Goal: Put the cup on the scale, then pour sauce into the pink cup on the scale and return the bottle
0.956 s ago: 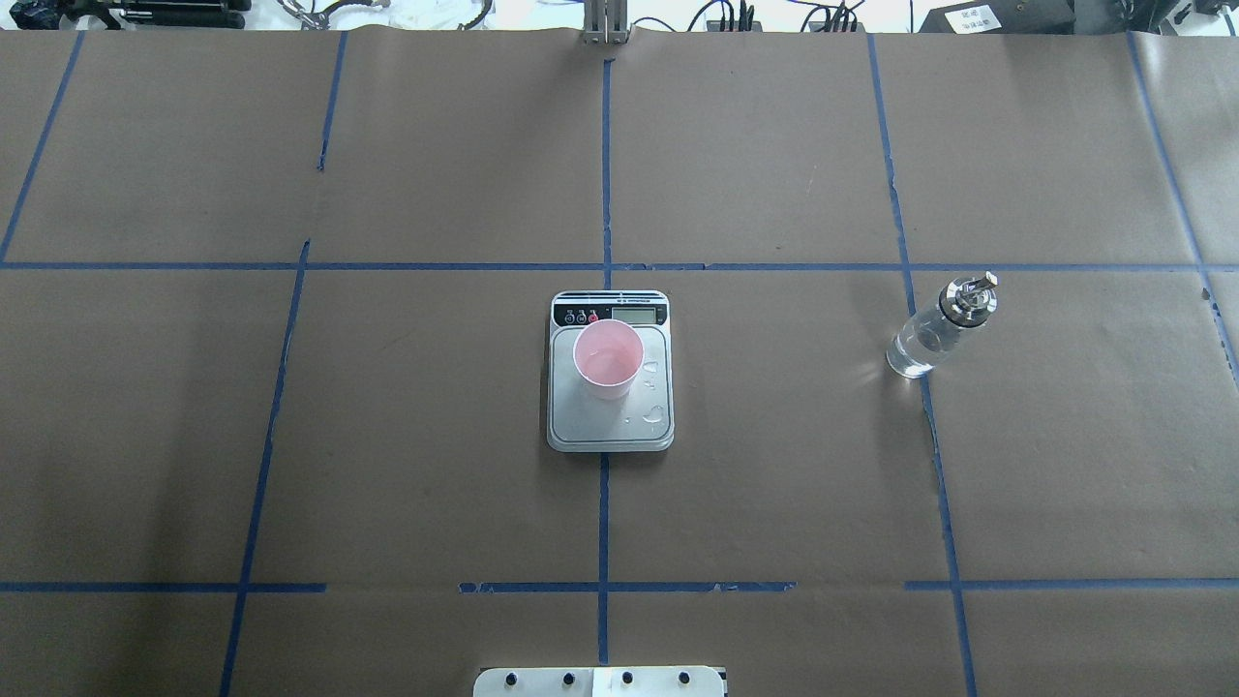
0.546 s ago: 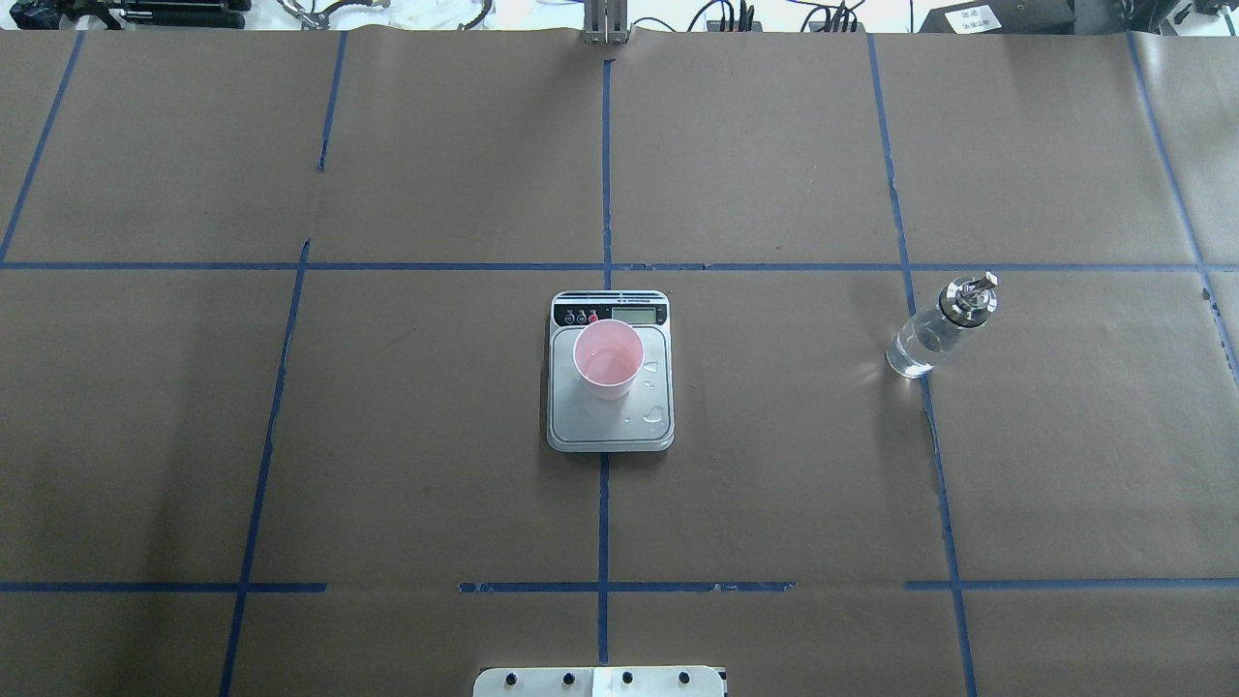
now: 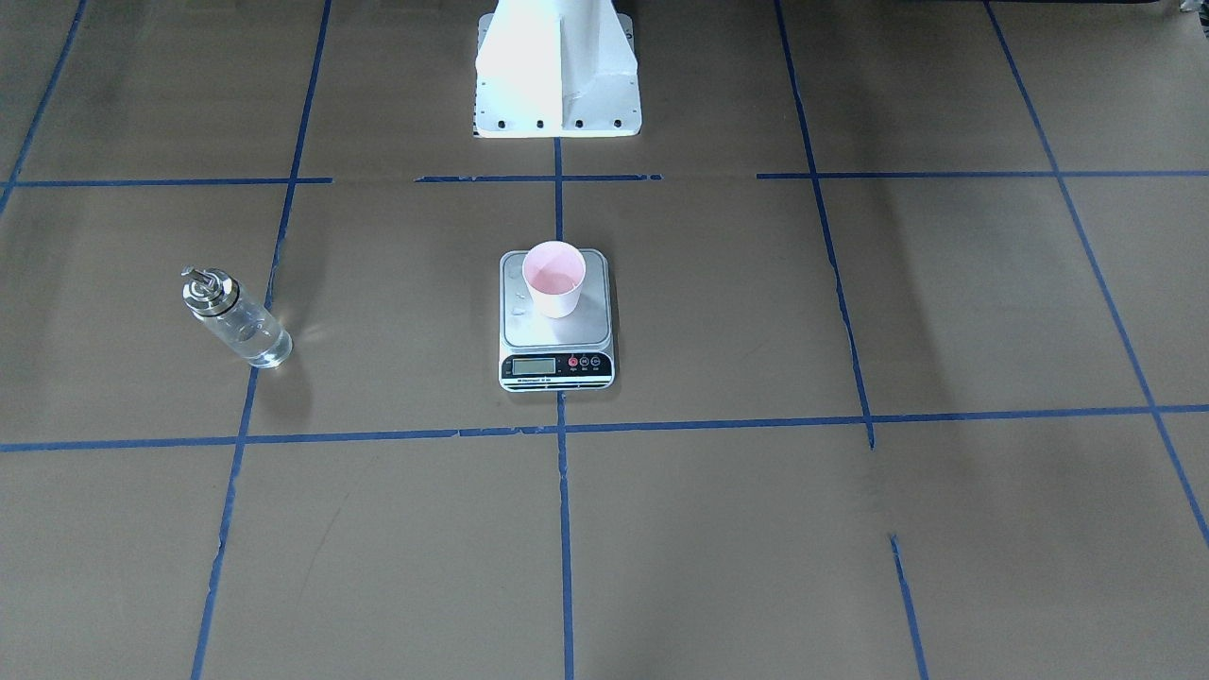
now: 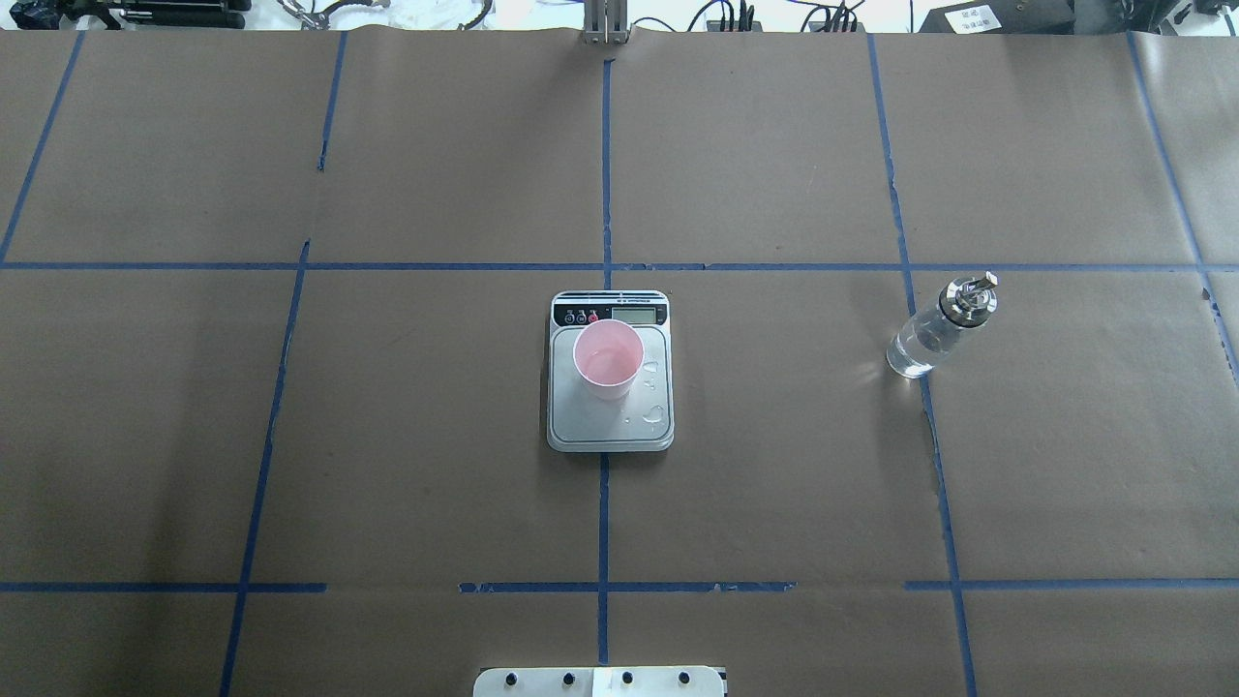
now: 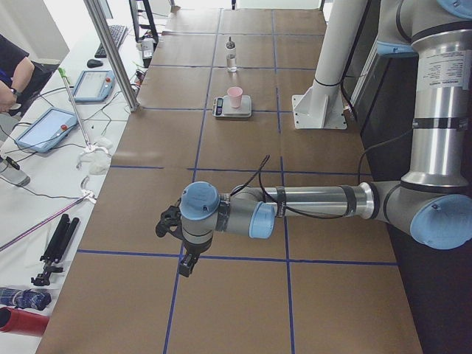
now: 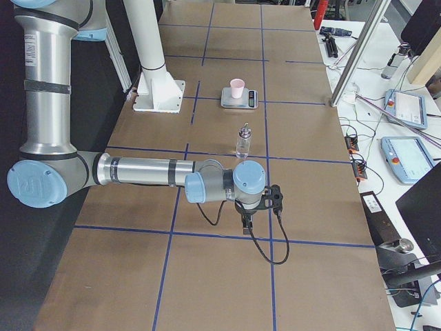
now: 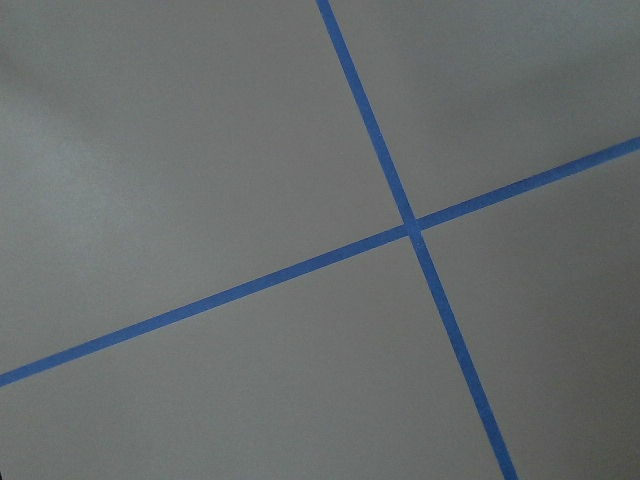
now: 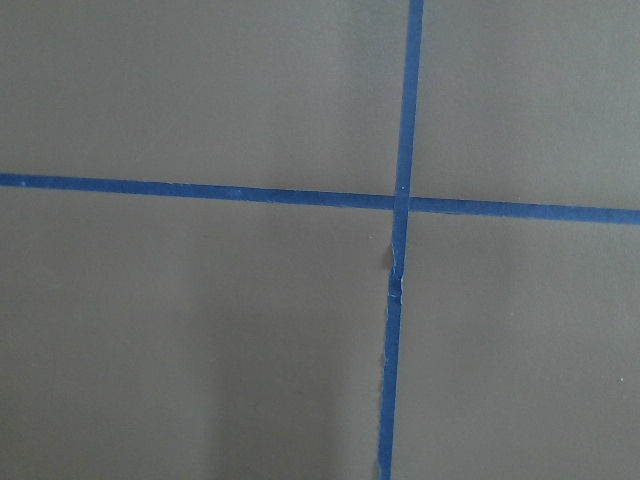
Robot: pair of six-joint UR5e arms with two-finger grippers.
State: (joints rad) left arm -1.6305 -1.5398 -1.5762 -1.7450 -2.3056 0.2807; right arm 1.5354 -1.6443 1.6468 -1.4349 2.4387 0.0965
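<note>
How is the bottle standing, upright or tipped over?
Upright. In the exterior right view the bottle stands vertically on its base on the table, metal cap on top.

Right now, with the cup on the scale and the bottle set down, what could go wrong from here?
1. Droplets lie on the scale beside the cup; they may skew the reading or seep inside.
2. The bottle is tall and narrow and stands free on the table; a bump could topple it.

Wide gap between bottle (image 4: pixel 931 337) and scale (image 4: pixel 584 424)
</note>
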